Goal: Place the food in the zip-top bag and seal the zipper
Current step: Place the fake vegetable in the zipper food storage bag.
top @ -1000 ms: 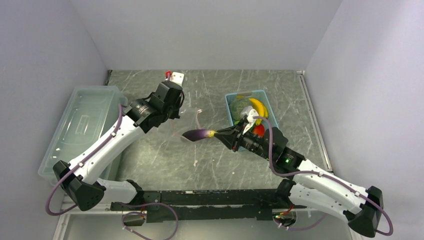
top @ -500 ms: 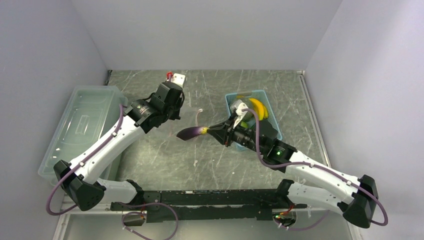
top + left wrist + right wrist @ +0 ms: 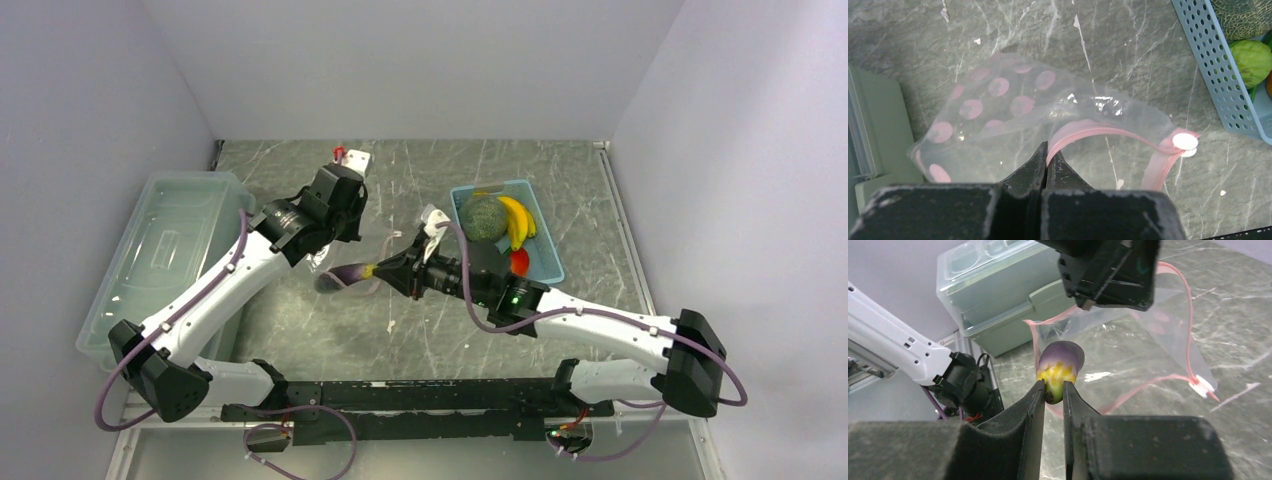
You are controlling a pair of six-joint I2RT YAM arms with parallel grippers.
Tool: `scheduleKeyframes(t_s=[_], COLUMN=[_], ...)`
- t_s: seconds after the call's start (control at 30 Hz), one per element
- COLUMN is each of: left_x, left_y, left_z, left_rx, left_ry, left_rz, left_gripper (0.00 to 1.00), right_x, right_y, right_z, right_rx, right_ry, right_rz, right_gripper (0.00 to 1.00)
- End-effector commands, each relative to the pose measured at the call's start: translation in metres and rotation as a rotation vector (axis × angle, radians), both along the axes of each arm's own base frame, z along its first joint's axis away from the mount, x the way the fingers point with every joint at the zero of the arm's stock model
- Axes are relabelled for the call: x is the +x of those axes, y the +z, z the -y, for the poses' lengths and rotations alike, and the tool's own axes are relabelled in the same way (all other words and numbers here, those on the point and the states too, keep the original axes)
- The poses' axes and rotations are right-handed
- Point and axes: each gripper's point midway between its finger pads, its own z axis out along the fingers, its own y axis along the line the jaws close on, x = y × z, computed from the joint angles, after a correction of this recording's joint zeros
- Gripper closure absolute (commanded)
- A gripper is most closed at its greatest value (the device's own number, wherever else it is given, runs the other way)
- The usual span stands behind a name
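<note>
My left gripper (image 3: 1047,150) is shut on the pink zipper strip (image 3: 1108,132) of the clear zip-top bag (image 3: 1013,107) and holds its mouth open above the table. My right gripper (image 3: 1052,390) is shut on the yellow-green stem end of the purple eggplant (image 3: 1060,360), whose tip points into the bag's mouth (image 3: 1108,340). From above, the eggplant (image 3: 345,274) lies at the bag's mouth, under the left gripper (image 3: 335,215). The banana (image 3: 516,218), dark green round fruit (image 3: 484,217) and red-orange fruit (image 3: 518,260) lie in the light-blue basket (image 3: 548,262). The lime-green fruit (image 3: 1252,56) shows there too.
A large translucent bin with a lid (image 3: 160,260) stands at the left edge of the table, close behind the left arm. The small white piece at the back is part of the left arm. The basket's perforated wall (image 3: 1215,65) is to the right of the bag.
My right gripper has carried the eggplant leftward, from near the basket to the bag's mouth. The left gripper has stayed in place holding the zipper strip.
</note>
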Motion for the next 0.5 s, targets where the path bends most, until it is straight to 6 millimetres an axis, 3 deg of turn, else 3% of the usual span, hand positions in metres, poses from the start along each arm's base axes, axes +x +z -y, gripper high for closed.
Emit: scheduleKeyframes(t_s=[0.0,0.27,0.3,0.33,0.37,0.4,0.43,0.47], left_x=[0.004,0.003,0.003,0.003,0.003,0.003,0.002,0.002], left_y=[0.009,0.005,0.005,0.005,0.006,0.007,0.008,0.009], left_z=[0.008,0.011,0.01,0.01,0.01,0.01,0.01,0.01], left_rx=[-0.065,-0.077,-0.077,-0.078,-0.079,-0.082,-0.083,-0.085], left_ry=[-0.016,-0.025,-0.023,-0.025,-0.026,-0.026,-0.028,-0.029], left_rz=[0.031,0.014,0.017,0.017,0.02,0.024,0.027,0.029], left_gripper=[1.0,1.0,1.0,1.0,1.0,1.0,1.0,1.0], right_x=[-0.011,-0.035,-0.038,-0.04,-0.042,0.037,0.055,0.061], right_y=[0.04,0.033,0.035,0.037,0.038,0.036,0.034,0.033], right_z=[-0.021,-0.044,-0.044,-0.043,-0.043,-0.005,0.013,0.022], right_rx=[0.134,0.16,0.168,0.174,0.173,0.17,0.169,0.088], right_ry=[0.059,0.131,0.136,0.14,0.143,-0.36,-0.506,-0.543], right_rz=[0.083,0.089,0.093,0.095,0.095,0.057,0.046,0.143], right_gripper=[1.0,1.0,0.91,1.0,1.0,1.0,1.0,1.0])
